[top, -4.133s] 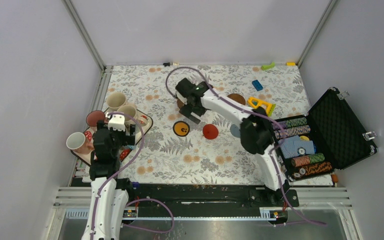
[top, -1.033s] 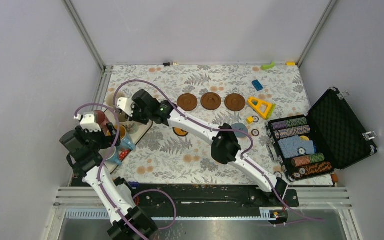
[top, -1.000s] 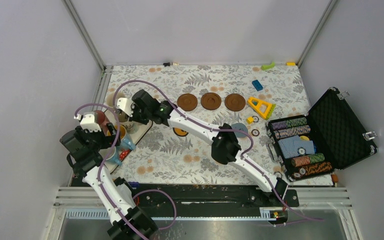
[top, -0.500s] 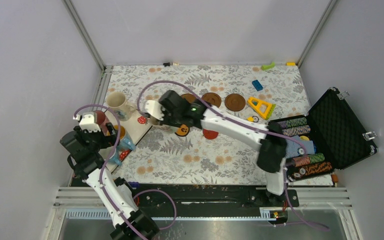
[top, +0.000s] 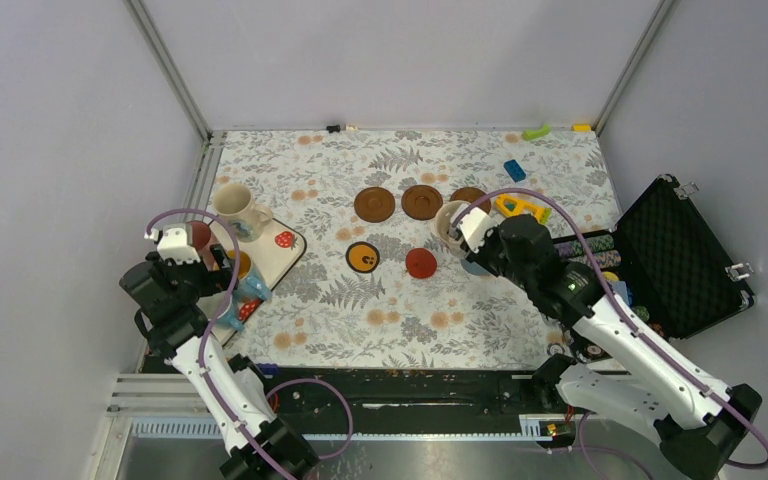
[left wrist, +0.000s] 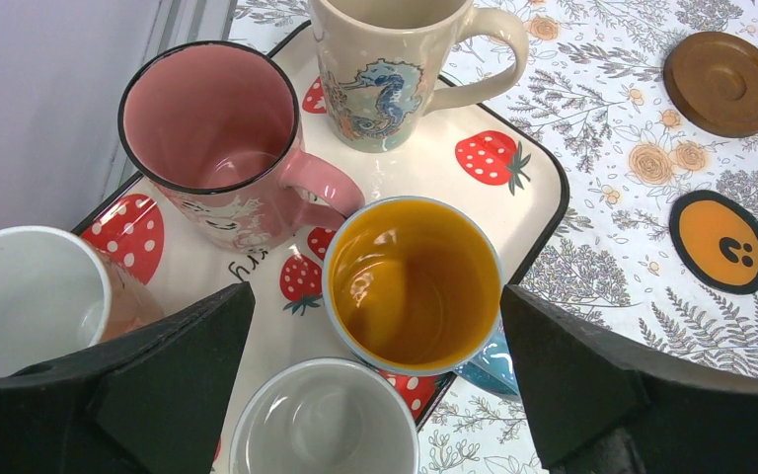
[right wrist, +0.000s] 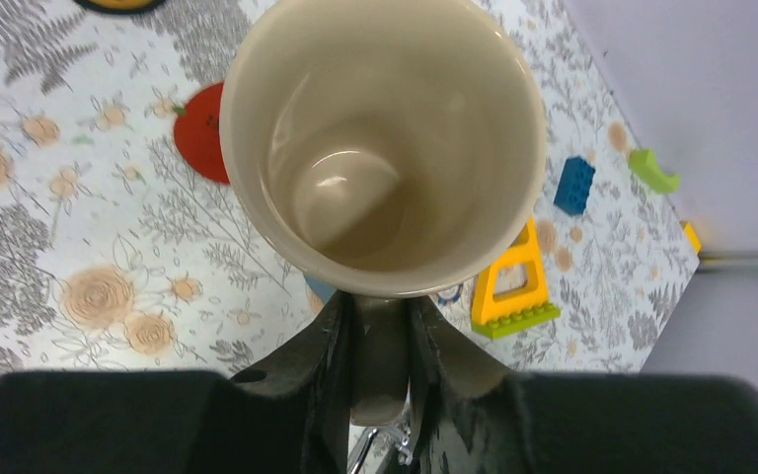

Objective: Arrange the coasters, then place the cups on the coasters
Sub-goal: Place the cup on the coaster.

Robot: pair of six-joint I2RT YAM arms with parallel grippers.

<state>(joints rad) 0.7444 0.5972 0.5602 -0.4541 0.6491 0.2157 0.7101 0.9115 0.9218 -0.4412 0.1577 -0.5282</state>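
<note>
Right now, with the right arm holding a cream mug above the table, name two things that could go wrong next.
1. The right gripper pinches the cream mug only by its handle, so the mug may swing or slip when it is lowered.
2. The open left gripper hovers above the mugs on a crowded tray. Lowering it could knock the pink mug.
</note>
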